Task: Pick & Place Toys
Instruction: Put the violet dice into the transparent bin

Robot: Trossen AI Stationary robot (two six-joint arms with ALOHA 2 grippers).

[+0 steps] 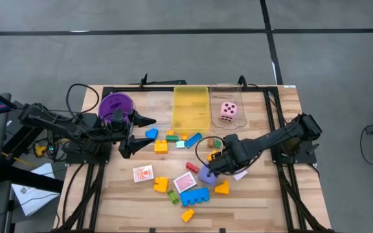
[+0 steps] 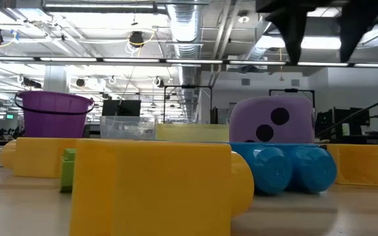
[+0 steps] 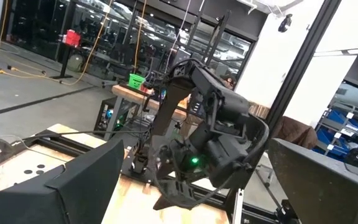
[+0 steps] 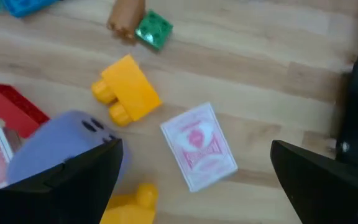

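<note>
The toys lie scattered on the wooden table (image 1: 258, 207): yellow, orange, blue and green blocks, red-and-white cards (image 1: 143, 173) and a purple die (image 1: 206, 174). A pink die (image 1: 228, 111) sits in the clear bin (image 1: 241, 116). My right gripper (image 1: 214, 166) hangs open, pointing steeply down, above the purple die (image 2: 271, 121). In the right wrist view a card (image 4: 199, 146) lies between the fingers and the purple die (image 4: 61, 149) shows beside one finger. My left gripper (image 1: 138, 137) waits open, raised, next to the purple bowl (image 1: 116, 103).
The yellow bin (image 1: 192, 107) stands at the far edge between the purple bowl and the clear bin. A yellow block (image 4: 126, 90), a green block (image 4: 153, 30) and a red block (image 4: 11, 106) lie near the right gripper. A blue block (image 2: 287, 170) lies near the purple die.
</note>
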